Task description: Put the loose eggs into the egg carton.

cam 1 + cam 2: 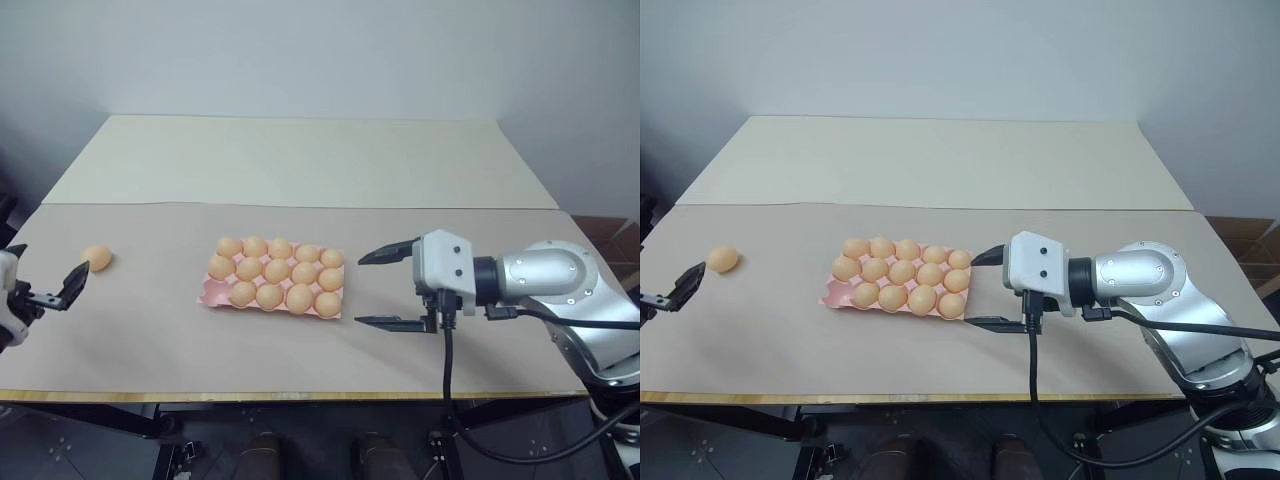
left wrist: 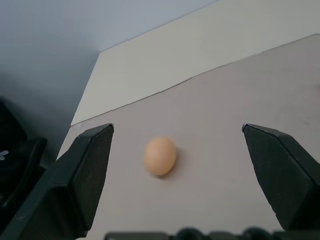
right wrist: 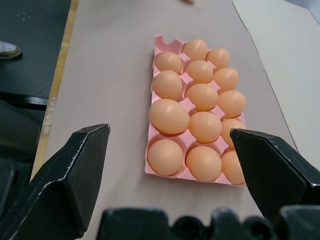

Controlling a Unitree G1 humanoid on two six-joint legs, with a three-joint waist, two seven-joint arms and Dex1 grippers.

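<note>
One loose egg (image 1: 97, 257), light orange-tan, lies on the table at the far left. My left gripper (image 1: 45, 270) is open just in front of it, and in the left wrist view the egg (image 2: 160, 155) sits between and beyond the two fingers, untouched. The pink egg carton (image 1: 212, 293) lies mid-table with several eggs in its cups; the near-left corner cup (image 3: 167, 45) is empty. My right gripper (image 1: 360, 290) hovers open just right of the carton, pointing at it, holding nothing.
The tan table (image 1: 300, 360) has its front edge close below the grippers. A lighter, cream section (image 1: 300, 160) covers the back half. A plain wall stands behind.
</note>
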